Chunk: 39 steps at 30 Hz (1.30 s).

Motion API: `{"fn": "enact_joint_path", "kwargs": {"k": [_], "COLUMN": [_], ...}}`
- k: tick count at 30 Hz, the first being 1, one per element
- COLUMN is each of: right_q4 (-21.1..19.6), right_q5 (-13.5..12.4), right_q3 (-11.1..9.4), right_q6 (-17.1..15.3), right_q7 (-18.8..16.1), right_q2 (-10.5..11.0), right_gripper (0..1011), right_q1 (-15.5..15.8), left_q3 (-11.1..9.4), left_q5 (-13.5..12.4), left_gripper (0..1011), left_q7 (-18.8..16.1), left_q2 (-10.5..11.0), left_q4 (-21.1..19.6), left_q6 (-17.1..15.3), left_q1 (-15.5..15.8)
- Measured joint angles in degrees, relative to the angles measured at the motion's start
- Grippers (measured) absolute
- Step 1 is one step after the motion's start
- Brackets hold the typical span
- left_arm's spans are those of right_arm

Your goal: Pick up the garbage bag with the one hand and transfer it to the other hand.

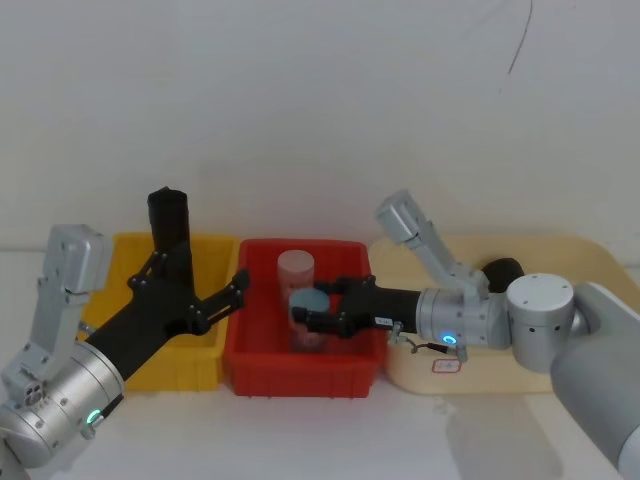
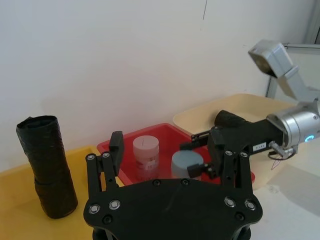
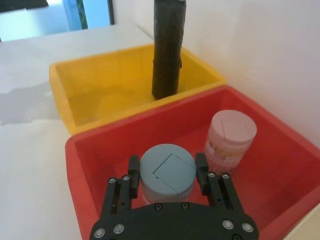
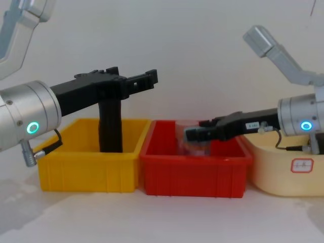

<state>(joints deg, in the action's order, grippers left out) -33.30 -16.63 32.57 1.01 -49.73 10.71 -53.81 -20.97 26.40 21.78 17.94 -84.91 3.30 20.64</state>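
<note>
Nearest, the left gripper is held wide open and empty above the yellow bin, the garbage bag not yet grasped, while the right gripper is seen closed around a blue-lidded jar in the red bin; a move of the jar to the cream tray is judged to come next.

1. You have a black garbage bag standing in a yellow bin.
2. Your red bin holds a pink jar and a grey-blue-lidded jar.
3. Your cream tray carries a white label with red marks.
4. Both tools are black: left tool, right tool.
5. The worktop is white.
</note>
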Motion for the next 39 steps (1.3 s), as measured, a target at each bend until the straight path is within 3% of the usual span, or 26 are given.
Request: {"fn": "enact_joint_path", "kwargs": {"k": [13,18,26,32,39], "right_q4": [-11.12,-17.43,-24.05,-27.21,-28.66], "right_q5": [-2.18,-3.1,-4.13,-4.46,-4.4], "right_q3": [-3.37,-5.56,-8.42,-9.88,-10.47], "right_q6": [-0.49,-0.96,-2.38,-3.91,-5.4], "right_q7": [2.49,5.12,8.9,11.63,13.88], "right_q2": [4.26,7.5,11.77,14.74,16.68], "right_gripper": [647,647,647,647,652], "right_q1": [3.16,5.54,9.55,12.92,15.97], "left_q3": [0.0,0.0,0.0,0.0,0.0], "left_q5": [0.0,0.0,0.0,0.0,0.0], "left_gripper": [1000,1000,1000,1001,1000], "left_q7": [0.0,0.0,0.0,0.0,0.0], "left_q2": [0.0,0.0,0.0,0.0,0.0], "left_q4": [0.0,0.0,0.0,0.0,0.0], "left_q6": [0.0,0.0,0.0,0.0,0.0], "left_q1": [0.0,0.0,0.0,0.0,0.0]}}
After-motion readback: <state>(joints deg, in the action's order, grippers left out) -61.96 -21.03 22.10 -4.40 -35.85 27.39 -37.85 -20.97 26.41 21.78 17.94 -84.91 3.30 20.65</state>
